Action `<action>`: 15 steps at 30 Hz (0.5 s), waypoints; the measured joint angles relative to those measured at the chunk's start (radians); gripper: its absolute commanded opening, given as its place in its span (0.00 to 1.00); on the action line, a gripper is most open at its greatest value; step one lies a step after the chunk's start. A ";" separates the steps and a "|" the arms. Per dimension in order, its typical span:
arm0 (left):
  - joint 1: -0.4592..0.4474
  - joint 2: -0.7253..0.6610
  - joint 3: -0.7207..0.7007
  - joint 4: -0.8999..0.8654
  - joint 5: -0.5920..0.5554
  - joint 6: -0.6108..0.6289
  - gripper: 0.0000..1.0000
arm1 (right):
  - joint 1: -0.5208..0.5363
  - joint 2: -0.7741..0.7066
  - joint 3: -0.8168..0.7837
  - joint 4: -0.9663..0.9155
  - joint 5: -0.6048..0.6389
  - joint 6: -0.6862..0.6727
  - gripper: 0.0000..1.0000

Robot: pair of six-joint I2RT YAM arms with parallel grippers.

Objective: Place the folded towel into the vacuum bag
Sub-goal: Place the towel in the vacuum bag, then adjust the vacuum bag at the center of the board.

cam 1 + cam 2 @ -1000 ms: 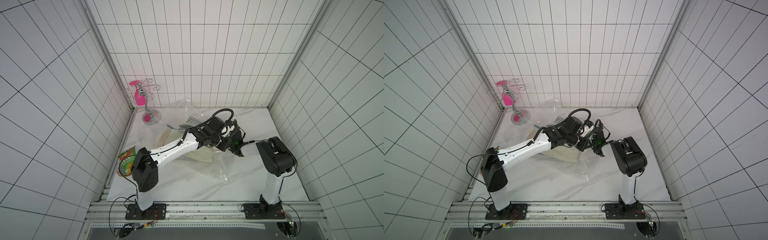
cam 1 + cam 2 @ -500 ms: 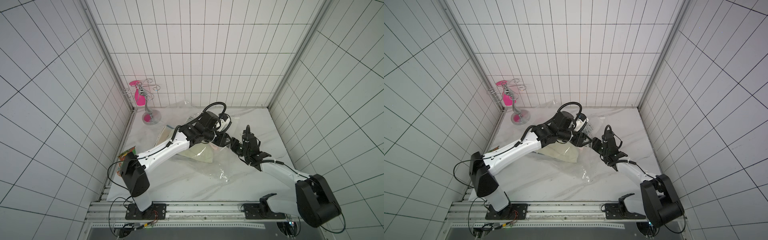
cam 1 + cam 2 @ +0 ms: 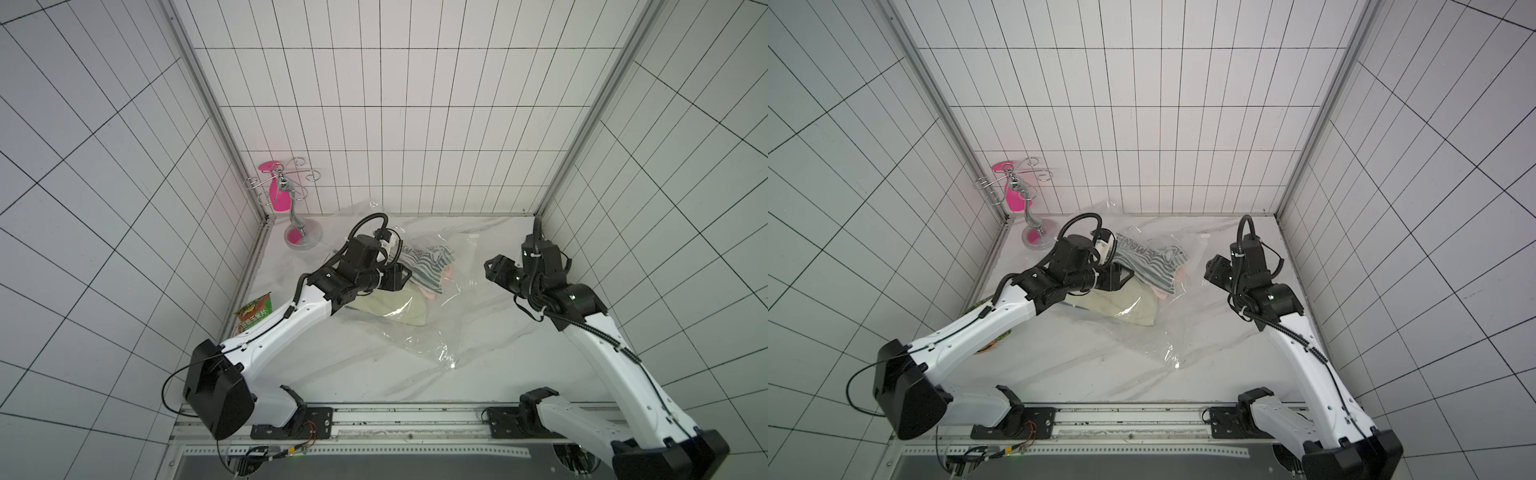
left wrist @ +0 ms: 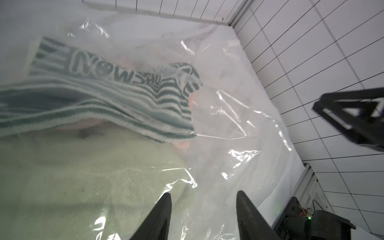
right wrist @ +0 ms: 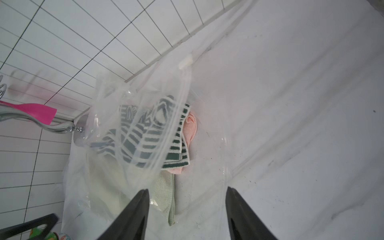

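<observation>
Nearest: vacuum bag (image 3: 432, 345), clear crinkled plastic, is spread on marble surface (image 3: 332, 374). Inside it, pale green towel (image 3: 390, 311) is seen under plastic layer. Left fingers (image 4: 160, 216) are held moderately apart over that towel's edge, nothing gripped. Just beyond, striped towel (image 3: 428, 266) is laid atop pile, pink cloth (image 5: 190, 128) beneath; judged task's towel, already within bag. Right fingers (image 5: 133, 212) are parted, empty, raised beside bag. Farthest: metal stand (image 3: 303, 240) in corner. Insertion is judged all but done. Next, left arm is to be drawn clear without plastic being snagged.

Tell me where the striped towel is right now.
In both top views the striped towel lies inside the vacuum bag, toward the back, atop a pale green towel.
</observation>
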 measured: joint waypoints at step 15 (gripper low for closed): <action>0.074 0.038 -0.351 0.101 -0.127 -0.240 0.51 | 0.034 0.840 0.315 0.159 -0.232 -0.056 0.58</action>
